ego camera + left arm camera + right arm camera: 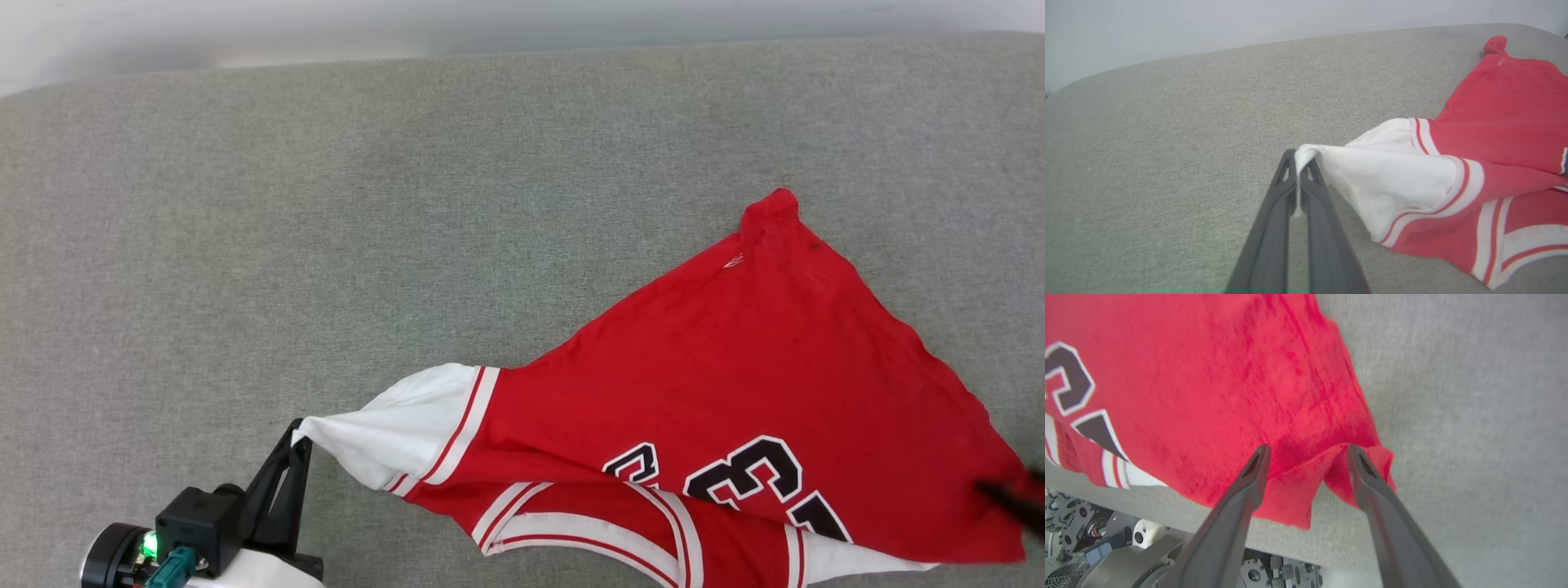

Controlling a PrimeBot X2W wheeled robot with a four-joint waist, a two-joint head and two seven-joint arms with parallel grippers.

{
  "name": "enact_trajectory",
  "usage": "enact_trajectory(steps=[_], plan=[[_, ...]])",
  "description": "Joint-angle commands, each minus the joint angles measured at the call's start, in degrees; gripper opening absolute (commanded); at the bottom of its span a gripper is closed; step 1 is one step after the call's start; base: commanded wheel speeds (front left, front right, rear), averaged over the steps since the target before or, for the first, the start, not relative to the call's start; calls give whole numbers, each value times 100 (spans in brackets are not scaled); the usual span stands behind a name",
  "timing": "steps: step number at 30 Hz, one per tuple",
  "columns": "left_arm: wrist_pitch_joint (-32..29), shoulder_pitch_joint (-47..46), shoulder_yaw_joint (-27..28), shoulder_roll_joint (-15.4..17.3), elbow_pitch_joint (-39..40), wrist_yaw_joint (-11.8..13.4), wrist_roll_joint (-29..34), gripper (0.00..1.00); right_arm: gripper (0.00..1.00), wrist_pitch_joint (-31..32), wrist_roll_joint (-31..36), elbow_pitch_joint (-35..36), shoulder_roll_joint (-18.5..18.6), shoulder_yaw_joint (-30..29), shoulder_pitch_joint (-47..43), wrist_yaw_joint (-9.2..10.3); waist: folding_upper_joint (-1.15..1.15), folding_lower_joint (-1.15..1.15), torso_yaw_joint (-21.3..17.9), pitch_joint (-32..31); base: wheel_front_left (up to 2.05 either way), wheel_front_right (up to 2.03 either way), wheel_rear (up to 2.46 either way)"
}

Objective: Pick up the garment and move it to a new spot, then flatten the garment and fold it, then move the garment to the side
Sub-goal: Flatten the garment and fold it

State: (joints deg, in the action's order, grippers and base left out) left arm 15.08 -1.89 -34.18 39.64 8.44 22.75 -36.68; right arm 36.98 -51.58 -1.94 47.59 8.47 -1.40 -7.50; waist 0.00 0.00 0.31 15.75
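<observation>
Left side pinching a sleeve, right side wide open over a red corner

So from my head view the garment (735, 367) is spread out toward 4 o'clock on the grey cushion (408, 204), red face up, with the black numerals (751, 478) down near 5 o'clock. My left gripper (298, 429) sits at 7 o'clock, jaws pressed together on the tip of the white sleeve (392, 441), which is pulled out taut toward 8 o'clock. The left wrist view shows a sliver of white cloth clamped right between the fingers (1314, 179). My right gripper (1306, 451) is over at the 4 o'clock edge, jaws spread apart, with a bunched red corner lying between them, not squeezed.
</observation>
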Motion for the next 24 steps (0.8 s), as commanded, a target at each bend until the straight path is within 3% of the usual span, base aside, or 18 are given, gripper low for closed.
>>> enact_trajectory(steps=[1,6,9,16,24], plan=[[12,10,-6,-31,-3,-11,36,0,100,-30,54,248,63,-244,201,3,0,0,26,8,0,0,0],[12,-120,-42,-76,15,-45,83,0,100,360,254,1024,281,-778,790,3,0,0,130,114,0,0,0],[11,-228,-62,-108,23,-75,138,0,100,832,377,1343,402,-782,1405,3,0,0,205,234,0,0,0],[11,-449,-124,-163,29,-146,235,0,100,1908,705,1206,330,0,2912,3,0,0,388,549,0,0,0],[1,-812,-211,-282,75,-242,392,0,100,2908,1238,225,-295,1317,4737,3,0,0,667,1043,0,0,0]])
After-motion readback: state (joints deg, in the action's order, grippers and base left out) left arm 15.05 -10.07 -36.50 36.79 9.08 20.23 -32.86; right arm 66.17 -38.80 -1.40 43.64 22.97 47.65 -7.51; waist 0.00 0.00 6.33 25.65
